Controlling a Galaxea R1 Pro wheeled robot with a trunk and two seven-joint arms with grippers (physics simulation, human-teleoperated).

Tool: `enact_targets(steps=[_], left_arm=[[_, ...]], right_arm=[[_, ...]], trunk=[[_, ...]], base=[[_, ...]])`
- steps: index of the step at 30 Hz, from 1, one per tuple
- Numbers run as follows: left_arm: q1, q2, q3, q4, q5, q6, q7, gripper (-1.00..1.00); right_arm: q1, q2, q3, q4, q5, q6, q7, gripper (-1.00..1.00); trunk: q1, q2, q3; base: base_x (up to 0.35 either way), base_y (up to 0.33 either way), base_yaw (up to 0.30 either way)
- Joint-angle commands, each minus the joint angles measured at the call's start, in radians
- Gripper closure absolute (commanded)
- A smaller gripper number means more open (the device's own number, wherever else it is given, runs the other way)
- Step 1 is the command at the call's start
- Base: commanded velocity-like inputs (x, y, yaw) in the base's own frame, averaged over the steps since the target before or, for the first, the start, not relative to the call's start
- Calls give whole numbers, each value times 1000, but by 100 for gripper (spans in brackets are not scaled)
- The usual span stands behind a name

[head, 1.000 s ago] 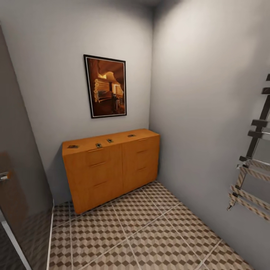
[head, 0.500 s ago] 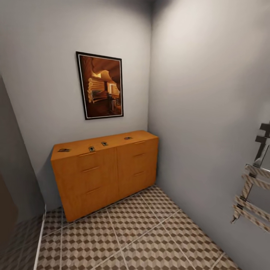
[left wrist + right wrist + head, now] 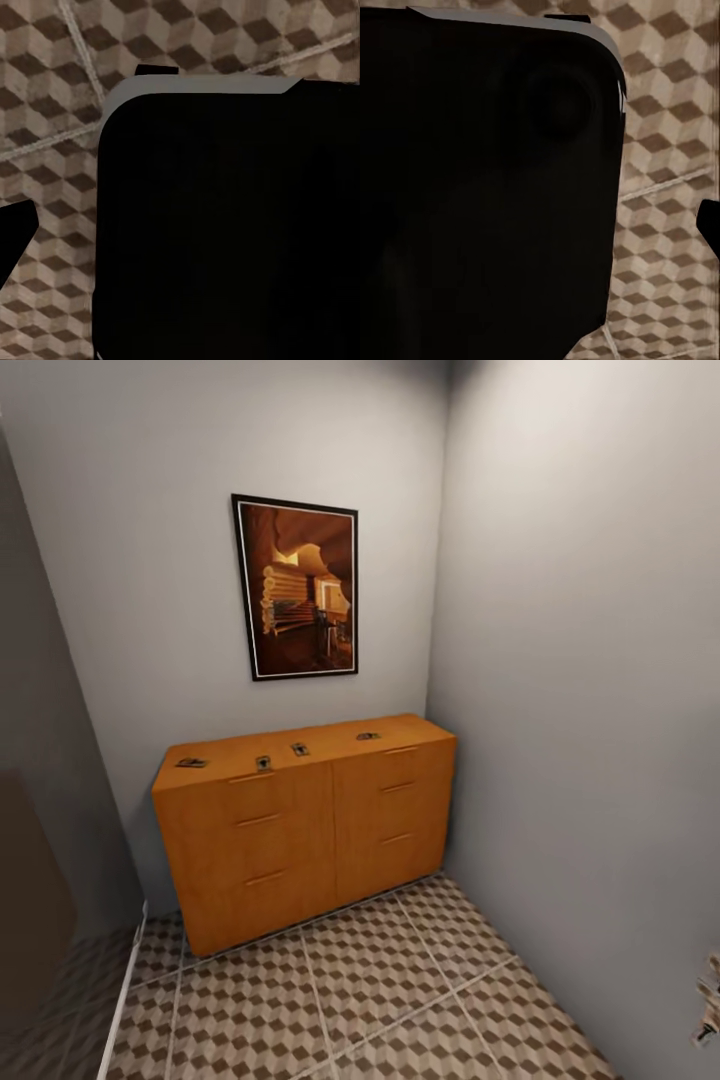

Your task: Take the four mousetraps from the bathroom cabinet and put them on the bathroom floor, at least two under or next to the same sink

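The orange-brown cabinet (image 3: 300,830) stands against the far wall in the room's corner, its drawers shut. On its top lie several small mousetraps: one at the left end (image 3: 191,763), two near the middle (image 3: 263,763) (image 3: 300,749) and one toward the right (image 3: 368,736). The cube-patterned bathroom floor (image 3: 370,980) stretches between me and the cabinet. Both wrist views look down at this floor (image 3: 45,112) (image 3: 667,150) past a large black body with a grey rim. A dark tip (image 3: 15,225) (image 3: 709,225) pokes in at the edge of each wrist view. The sink is out of view.
A framed brown picture (image 3: 300,590) hangs above the cabinet. A grey wall (image 3: 600,710) runs along the right. A dark door panel (image 3: 30,900) stands at the left. A scrap of a patterned rack (image 3: 710,1000) shows at the bottom right edge.
The head view has shifted: the rack at the right has slid almost out of the picture and the cabinet now sits more central. The mousetraps lie as before.
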Motion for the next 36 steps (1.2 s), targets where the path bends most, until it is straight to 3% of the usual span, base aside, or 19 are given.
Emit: enact_targets(steps=[1, 36], left_arm=[[0, 0, 0, 0, 7, -2, 0, -100], [0, 0, 1, 0, 6, -3, 0, -100]], right_arm=[[0, 0, 1, 0, 1, 0, 0, -100], [0, -1, 1, 0, -2, 1, 0, -100]], trunk=[[0, 0, -1], [0, 0, -1]], base=[[273, -163, 268], [273, -163, 248]])
